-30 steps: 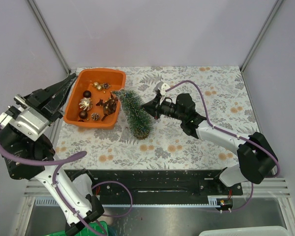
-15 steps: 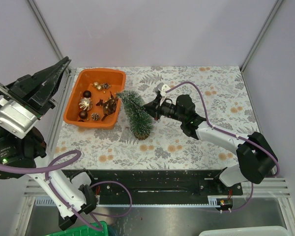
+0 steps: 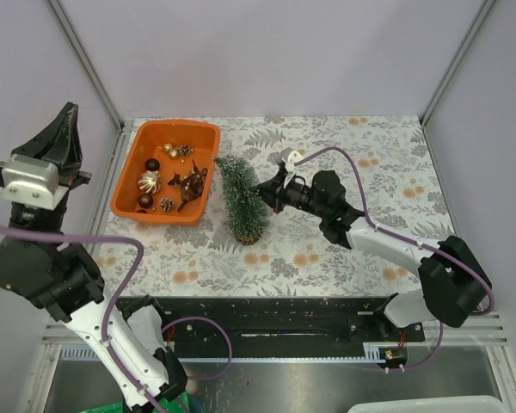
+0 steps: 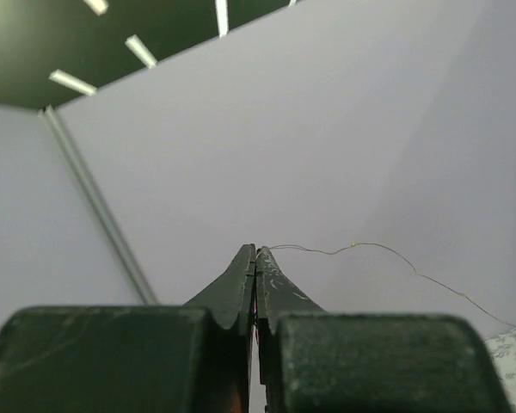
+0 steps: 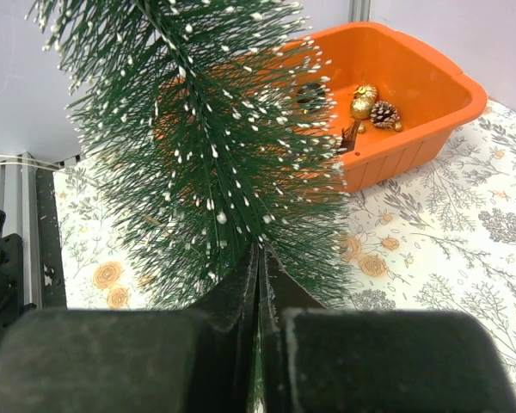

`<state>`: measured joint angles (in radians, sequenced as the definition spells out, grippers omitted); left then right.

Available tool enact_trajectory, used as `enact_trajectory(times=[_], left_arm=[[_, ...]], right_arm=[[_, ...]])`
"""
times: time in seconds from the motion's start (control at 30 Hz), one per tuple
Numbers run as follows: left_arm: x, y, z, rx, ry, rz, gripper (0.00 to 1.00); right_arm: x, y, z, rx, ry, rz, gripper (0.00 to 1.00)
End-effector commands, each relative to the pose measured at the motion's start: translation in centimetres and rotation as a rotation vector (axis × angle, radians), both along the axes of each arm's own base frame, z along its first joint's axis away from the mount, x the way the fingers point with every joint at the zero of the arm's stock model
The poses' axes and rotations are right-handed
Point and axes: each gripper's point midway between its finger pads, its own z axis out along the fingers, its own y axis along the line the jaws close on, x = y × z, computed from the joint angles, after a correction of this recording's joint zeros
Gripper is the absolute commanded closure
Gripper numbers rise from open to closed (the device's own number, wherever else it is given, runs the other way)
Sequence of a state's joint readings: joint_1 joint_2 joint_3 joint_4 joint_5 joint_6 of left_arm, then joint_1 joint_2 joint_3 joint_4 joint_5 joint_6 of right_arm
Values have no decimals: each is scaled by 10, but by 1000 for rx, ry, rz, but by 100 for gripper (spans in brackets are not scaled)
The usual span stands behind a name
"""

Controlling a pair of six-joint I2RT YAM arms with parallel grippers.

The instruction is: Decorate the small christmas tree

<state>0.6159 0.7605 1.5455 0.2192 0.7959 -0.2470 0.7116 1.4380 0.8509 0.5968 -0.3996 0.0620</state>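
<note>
Green tree (image 3: 242, 200) bristles half-hide closed right jaws; left jaws pinch faint wire (image 4: 353, 245).

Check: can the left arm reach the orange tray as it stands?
Probably not yet: the left claw points upward, raised beside the table, shut on a thin wire. Nothing covers the orange tray, so lowering the arm should work.

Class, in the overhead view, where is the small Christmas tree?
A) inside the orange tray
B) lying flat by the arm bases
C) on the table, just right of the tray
C: the small christmas tree sits on its base on the table, right of the orange tray.
</note>
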Motion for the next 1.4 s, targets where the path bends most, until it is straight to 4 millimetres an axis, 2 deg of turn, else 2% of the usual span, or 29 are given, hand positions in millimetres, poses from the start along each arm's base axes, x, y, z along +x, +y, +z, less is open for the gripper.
enact_trajectory(times=[0.0,0.07,0.17,0.27,0.37,0.6,0.7,0.77,0.8,0.83,0.9,1.0,1.1,1.13,1.17,1.37], left_arm=[[38,66,-31,-193,75,202,99],[48,82,-36,-245,103,244,100],[62,88,-51,-244,155,241,100],[74,86,-70,-248,218,194,100],[89,80,-105,-246,324,139,100],[120,46,-178,-158,510,59,100],[136,37,-208,-140,574,90,100],[145,21,-229,-106,631,78,100],[148,20,-237,-96,650,94,100],[151,5,-247,-67,670,70,100],[158,-10,-259,-41,696,75,100],[176,-20,-265,-59,728,80,100],[199,-24,-255,-73,717,113,100],[211,-32,-255,-69,727,102,100],[217,-34,-246,-76,710,112,100],[260,-84,-217,-21,644,55,100]], right_arm=[[-6,-13,-2,-12,19,-45,100],[-10,-17,0,1,21,-54,100],[-17,-23,5,19,20,-55,100],[-25,-28,8,32,21,-49,100],[-29,-31,9,30,23,-44,100],[-31,-29,10,30,15,-29,100],[-31,-28,8,30,24,-23,100],[-32,-27,7,30,26,-18,100],[-32,-27,7,32,26,-15,100],[-33,-27,7,33,25,-12,100],[-33,-26,7,36,25,-9,100],[-36,-26,8,46,21,2,100],[-41,-23,8,49,27,38,100],[-42,-21,8,53,30,49,100],[-44,-19,7,56,32,64,100],[-50,-1,7,41,55,151,100]])
